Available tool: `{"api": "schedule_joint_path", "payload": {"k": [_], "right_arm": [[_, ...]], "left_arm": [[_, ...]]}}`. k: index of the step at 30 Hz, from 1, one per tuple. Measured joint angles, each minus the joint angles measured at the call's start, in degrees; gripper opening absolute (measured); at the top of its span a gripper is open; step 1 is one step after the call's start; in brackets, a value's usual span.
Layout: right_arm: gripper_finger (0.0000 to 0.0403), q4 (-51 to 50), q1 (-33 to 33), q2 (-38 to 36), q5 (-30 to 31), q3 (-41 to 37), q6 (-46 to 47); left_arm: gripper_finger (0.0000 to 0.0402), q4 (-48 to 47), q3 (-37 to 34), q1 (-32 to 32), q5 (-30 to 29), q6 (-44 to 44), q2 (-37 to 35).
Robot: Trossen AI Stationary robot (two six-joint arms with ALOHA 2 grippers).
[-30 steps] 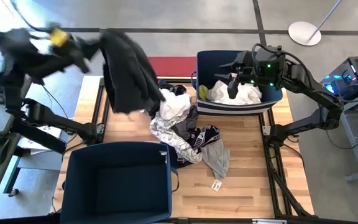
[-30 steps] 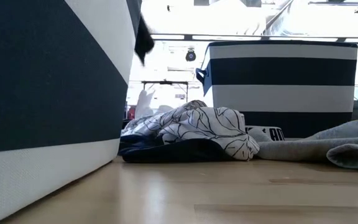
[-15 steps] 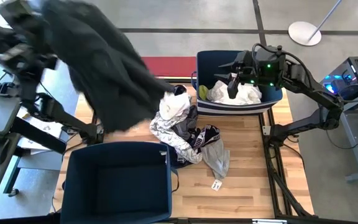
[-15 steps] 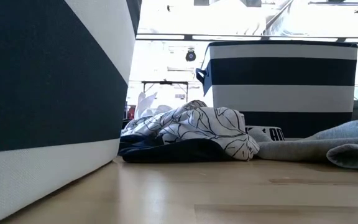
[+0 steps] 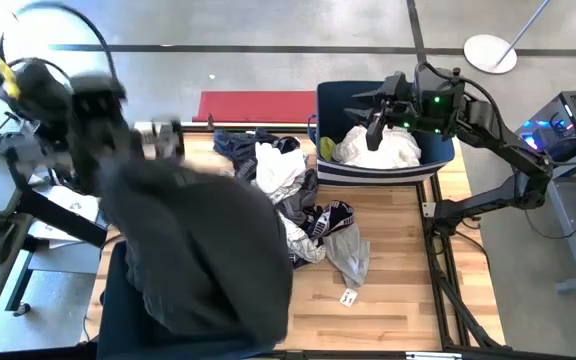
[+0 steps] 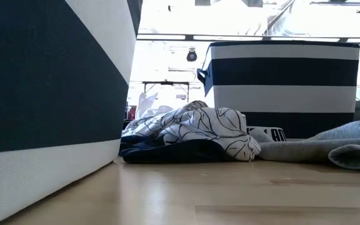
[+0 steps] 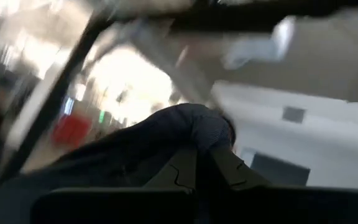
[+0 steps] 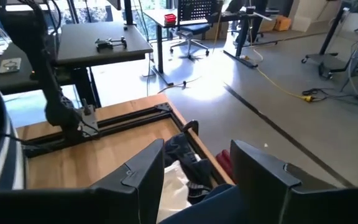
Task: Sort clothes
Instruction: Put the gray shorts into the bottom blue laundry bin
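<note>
left pincer (image 7: 197,163) is clamped on the dark grey garment (image 5: 203,255), which hangs spread over the near bin (image 5: 113,290) at the left of the surface (image 5: 398,290). the release should wait until the cloth's bulk sits inside the rim (a trailing edge could drape outside). right pincer (image 5: 373,108) hovers, fingers apart, over the far bin (image 5: 333,95) holding white clothes (image 5: 378,150).

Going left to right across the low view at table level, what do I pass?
Near blue-and-white bin → white patterned garment on a dark garment → far striped bin → grey garment.
</note>
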Motion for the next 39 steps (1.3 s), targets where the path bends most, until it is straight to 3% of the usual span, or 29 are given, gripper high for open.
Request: {"api": "schedule_joint_path", "payload": {"k": [4, 9, 11, 14, 19, 27, 34, 39], "right_arm": [[0.0173, 0.12, -0.99, 0.0, 0.0, 0.02, -0.5], [0.0173, 0.25, -2.19, 0.0, 0.01, 0.02, -1.85], [0.0173, 0.6, -2.6, 0.0, 0.0, 0.02, -2.62], [0.0173, 1.31, -3.12, 0.0, -0.01, 0.02, -3.8], [0.0173, 3.26, -3.29, 0.02, -0.01, 0.02, -6.45], [0.0173, 2.43, -3.29, 0.02, -0.31, 0.02, -12.11], [0.0173, -3.37, -3.27, 0.02, -0.46, 0.02, -12.56], [0.0173, -7.44, -2.52, -0.35, -0.61, 0.02, -11.67]], "left_arm": [[0.0, -22.92, 0.04, -7.88, -11.29, -6.63, -1.03], [0.0, -53.54, -0.09, -16.85, -25.82, -24.31, -0.33], [0.0, -61.81, -0.08, -19.34, -27.82, -33.39, 0.39], [0.0, -70.15, 0.04, -22.15, -26.29, -44.49, 2.42], [0.0, -69.18, -0.09, -25.13, -24.44, -51.29, 7.64], [0.0, -64.05, -0.14, -26.62, -8.48, -68.94, 16.56], [0.0, -62.24, -0.05, -26.05, -8.03, -69.07, 20.75], [0.0, -66.7, -2.51, -22.28, -8.63, -60.82, 21.32]]}}
